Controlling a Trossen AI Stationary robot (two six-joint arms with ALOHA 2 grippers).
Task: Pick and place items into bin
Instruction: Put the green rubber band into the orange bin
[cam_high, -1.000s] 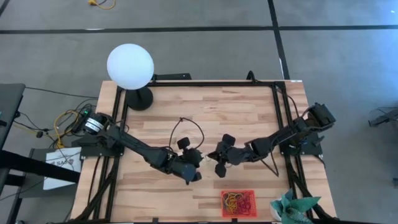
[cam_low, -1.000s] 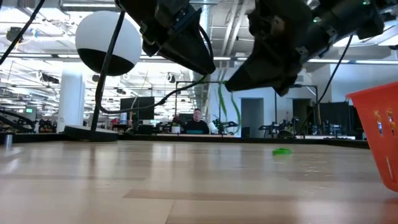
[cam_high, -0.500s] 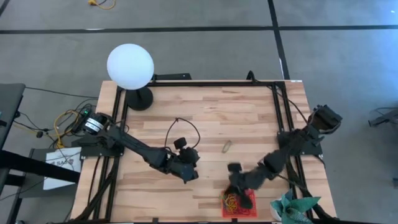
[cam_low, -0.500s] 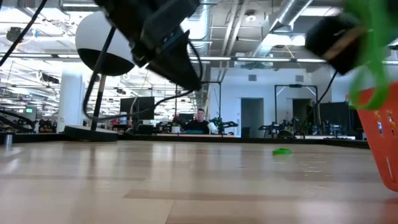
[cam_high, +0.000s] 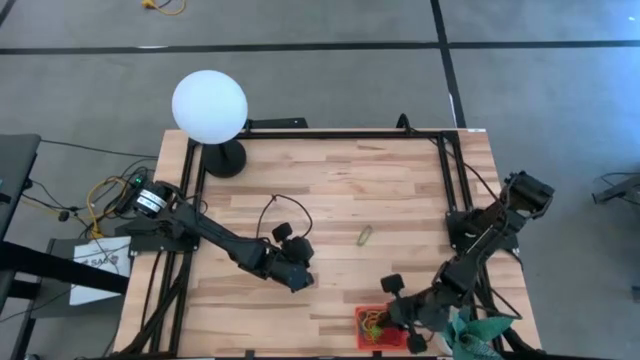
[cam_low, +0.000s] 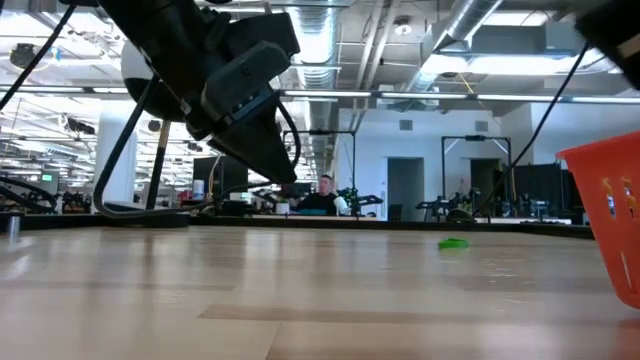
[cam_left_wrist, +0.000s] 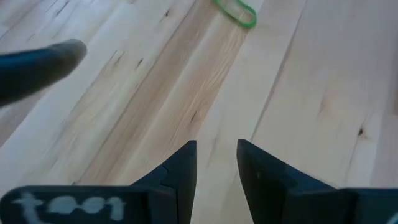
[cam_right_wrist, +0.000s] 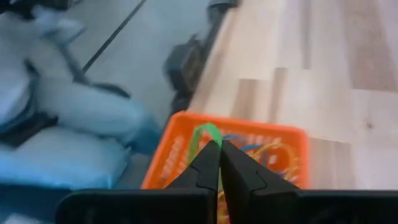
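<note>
Nearest, at the front edge of the table (cam_high: 330, 190) toward the right, sits the orange bin (cam_high: 370, 328) with a tangle of rubber bands (cam_high: 375, 322) already in it — red, yellow and orange loops show from above. The right gripper (cam_right_wrist: 219, 163) hangs directly over it, fingers pinched shut on a green band (cam_right_wrist: 200, 134) that loops up from the tips, with the bin's mesh floor right beneath. From above, the arm covers much of the bin, so how many bands lie inside is hard to say. A teal cloth (cam_high: 470, 335) lies just beside the bin at the table's right corner.

Left of the bin and a little farther back, the left gripper (cam_high: 297, 280) hovers above bare wood, its fingers (cam_left_wrist: 186, 171) parted and holding nothing. Farther still, near the table's middle, one green band (cam_high: 366, 235) lies alone on the boards — the only loose one visible. At the far left corner stands a white globe lamp (cam_high: 209, 106).

By the look of it the job is nearly done: one band is ready to be let go into the bin, one is left to fetch.
</note>
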